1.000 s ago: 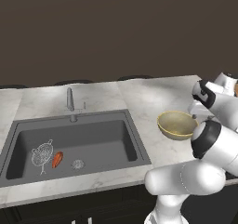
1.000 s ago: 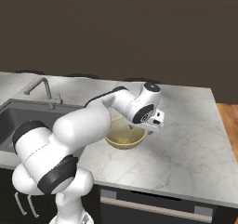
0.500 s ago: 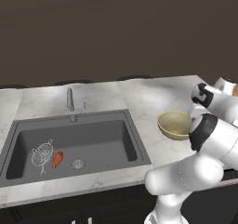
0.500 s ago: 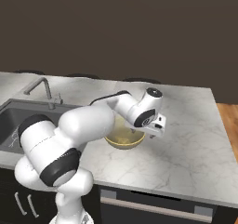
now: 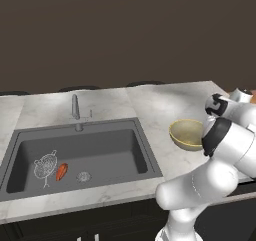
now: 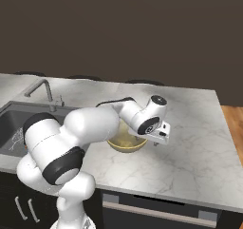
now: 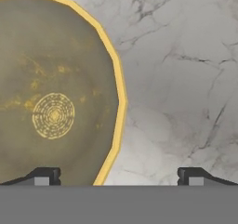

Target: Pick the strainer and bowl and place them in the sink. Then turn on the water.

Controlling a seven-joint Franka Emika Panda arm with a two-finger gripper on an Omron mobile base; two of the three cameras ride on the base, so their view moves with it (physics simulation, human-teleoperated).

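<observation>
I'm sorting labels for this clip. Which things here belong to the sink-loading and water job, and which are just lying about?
Belongs to the job:
strainer, already in the sink
bowl, on the counter beside the sink
sink
faucet, behind the sink
gripper, open above the bowl's rim

Just lying about:
small orange-red object, in the sink next to the strainer

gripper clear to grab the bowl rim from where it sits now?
Probably yes. The gripper is open above the bowl, one fingertip over the inside, the other over bare counter, so the rim lies between them with nothing in the way.
</observation>
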